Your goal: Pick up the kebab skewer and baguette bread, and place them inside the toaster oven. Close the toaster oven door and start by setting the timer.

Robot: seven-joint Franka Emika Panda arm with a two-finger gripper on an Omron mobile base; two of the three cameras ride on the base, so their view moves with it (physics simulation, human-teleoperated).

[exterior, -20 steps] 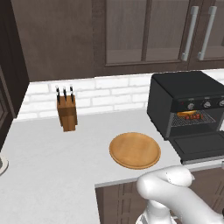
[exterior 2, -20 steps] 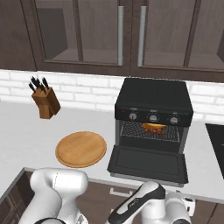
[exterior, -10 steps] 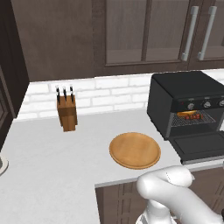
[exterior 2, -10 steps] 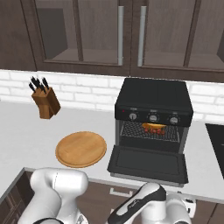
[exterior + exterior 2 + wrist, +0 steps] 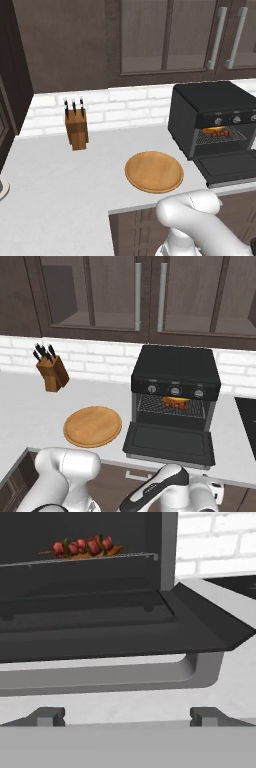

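Observation:
The black toaster oven [image 5: 210, 107] [image 5: 175, 368] stands on the counter with its door [image 5: 170, 441] [image 5: 100, 637] dropped flat. On the wire rack inside lies the kebab skewer [image 5: 82, 547] [image 5: 176, 402], with the orange baguette bread [image 5: 114, 550] [image 5: 214, 129] right behind it. My gripper [image 5: 128, 717] is open and holds nothing. It sits low in front of the door, just short of the door's light handle bar [image 5: 100, 679], with its fingertips [image 5: 50, 716] set wide apart.
A round wooden board [image 5: 154, 171] [image 5: 93, 426] lies on the white counter left of the oven. A knife block [image 5: 76, 128] [image 5: 52, 372] stands by the brick wall. A dark cooktop edge [image 5: 247, 416] is to the oven's right. Cabinets hang above.

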